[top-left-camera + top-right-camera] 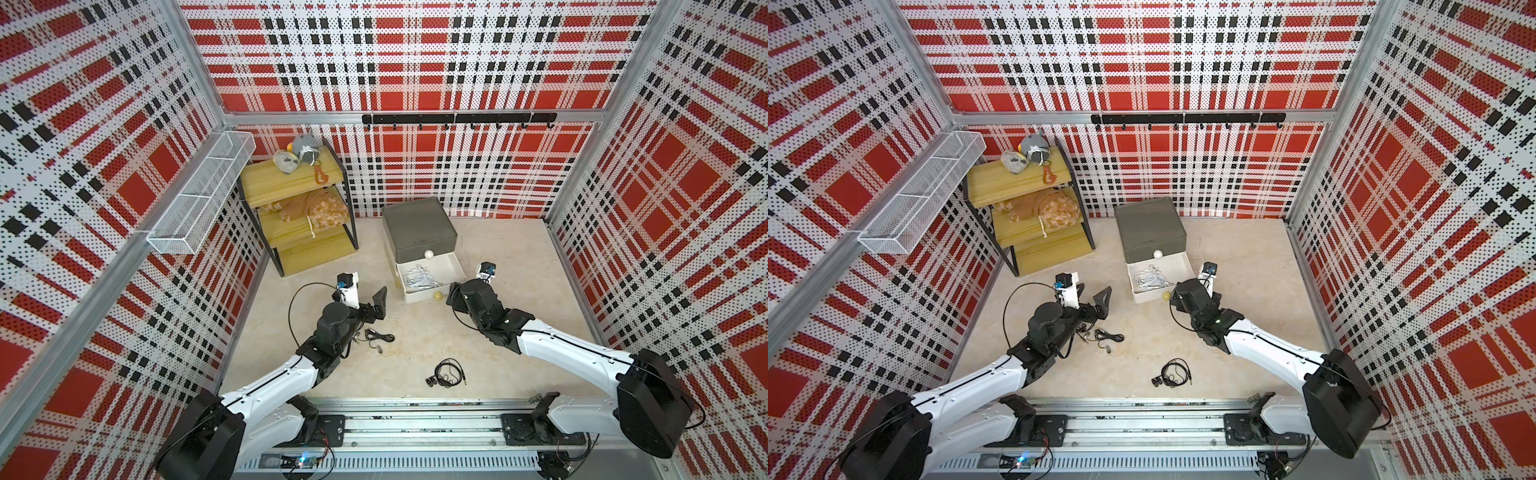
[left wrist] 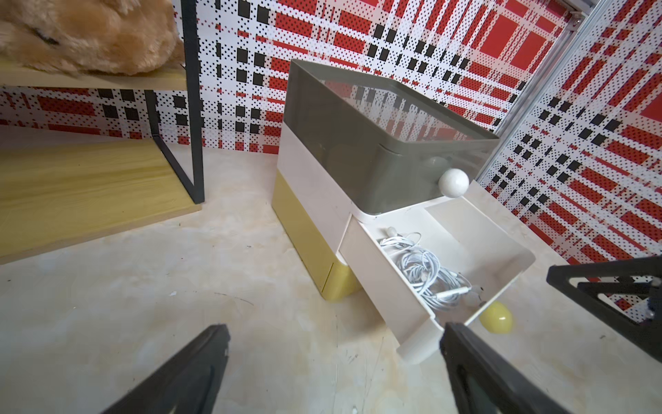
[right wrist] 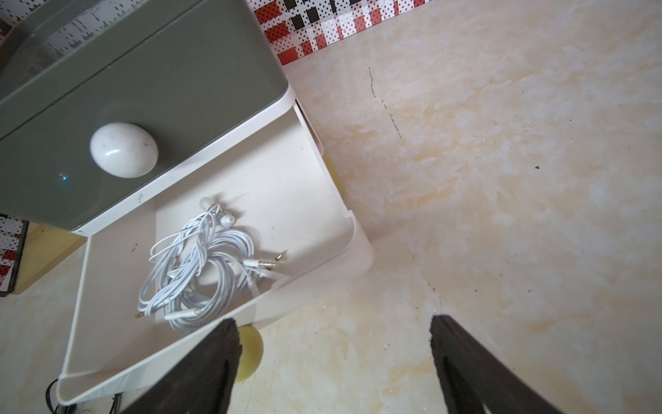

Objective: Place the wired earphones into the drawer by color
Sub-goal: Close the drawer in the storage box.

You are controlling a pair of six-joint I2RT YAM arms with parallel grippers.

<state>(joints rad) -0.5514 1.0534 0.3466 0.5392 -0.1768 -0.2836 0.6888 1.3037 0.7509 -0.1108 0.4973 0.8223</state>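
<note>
The drawer [image 1: 419, 222] stands at the back middle, its dark grey tier [image 2: 358, 143] shut under a white knob [image 3: 123, 148]. The white tier [image 3: 311, 172] is pulled out, and a tangle of white wired earphones [image 3: 200, 272] [image 2: 422, 272] [image 1: 420, 279] lies in it. Two black earphone bundles lie on the floor, one [image 1: 446, 373] near the front and one [image 1: 376, 336] beside the left arm. My left gripper [image 2: 335, 333] [image 1: 374, 301] hangs open and empty, left of the open tier. My right gripper [image 3: 333, 329] [image 1: 452, 296] is open and empty, one finger beside the yellow knob [image 3: 250, 351].
A yellow wooden shelf rack [image 1: 299, 216] with plush toys stands at the back left. A white wire basket [image 1: 199, 195] hangs on the left wall and a black hook rail [image 1: 457, 119] on the back wall. The arms' metal rail [image 1: 415, 419] runs along the front edge.
</note>
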